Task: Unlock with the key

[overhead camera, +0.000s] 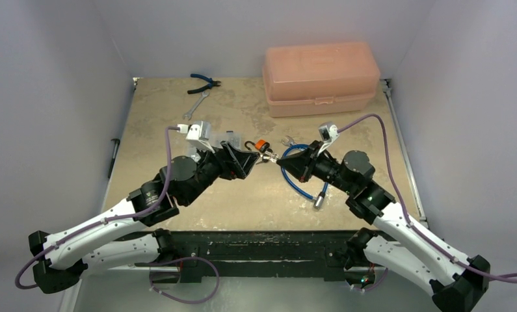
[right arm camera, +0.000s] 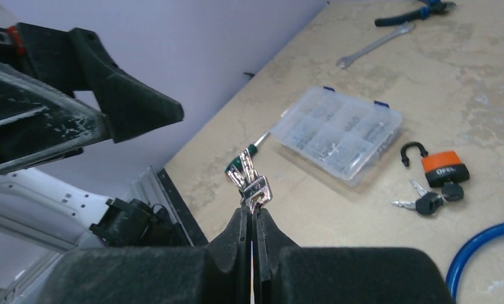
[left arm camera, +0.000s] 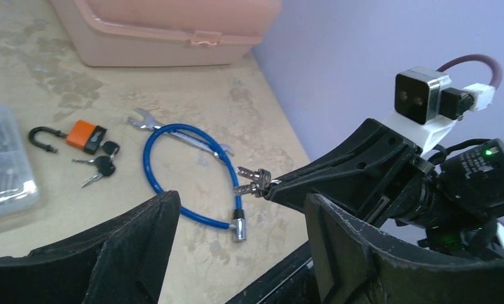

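Overhead, the key (left arm camera: 102, 167) is too small to tell; left arm partly hides the organizer box (left arm camera: 2, 164).

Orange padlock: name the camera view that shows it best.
Right wrist: the orange padlock is largest in frame, label and open shackle clear. Left wrist shows it whole but smaller; top external gives only a small orange spot.

— What's around you?
— Pale lilac walls (overhead camera: 54, 78) close three sides of my desk (overhead camera: 242, 104).
— Its top?
— Mottled beige, evenly lit, a black rail (overhead camera: 255, 242) along my near edge.
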Robot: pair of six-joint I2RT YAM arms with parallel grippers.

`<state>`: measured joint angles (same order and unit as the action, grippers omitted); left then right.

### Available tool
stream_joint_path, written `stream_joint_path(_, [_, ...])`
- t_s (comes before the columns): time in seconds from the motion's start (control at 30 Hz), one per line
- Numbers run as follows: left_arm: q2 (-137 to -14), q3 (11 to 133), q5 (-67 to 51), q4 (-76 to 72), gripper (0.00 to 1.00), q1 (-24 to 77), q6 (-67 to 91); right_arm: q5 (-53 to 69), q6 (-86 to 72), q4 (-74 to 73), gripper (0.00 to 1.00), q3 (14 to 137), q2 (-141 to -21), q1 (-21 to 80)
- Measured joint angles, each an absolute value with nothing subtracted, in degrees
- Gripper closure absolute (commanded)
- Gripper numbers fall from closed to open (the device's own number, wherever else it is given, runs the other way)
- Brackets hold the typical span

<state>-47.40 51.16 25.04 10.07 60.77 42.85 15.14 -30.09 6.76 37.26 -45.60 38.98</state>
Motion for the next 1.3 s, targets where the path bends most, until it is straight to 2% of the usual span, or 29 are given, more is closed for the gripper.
stream_joint_path(0.47, [-50.8, 50.7, 15.4, -2.5, 0.4, 60.8, 44.1, 20.6, -30.9, 8.6, 1.0, 37.2, -38.7, 39.0])
stream_joint_path(1.2, [-54.9, 49.7, 8.9, -7.3, 0.67, 60.8, 46.0, 23.5, -31.1, 8.5, 1.0, 37.2, -36.7, 39.0])
stream_joint_path(1.3, [-55.2, 49.7, 8.8, -7.7, 0.74, 60.8, 46.0, 23.7, -31.1, 8.4, 1.0, 37.2, -36.7, 39.0])
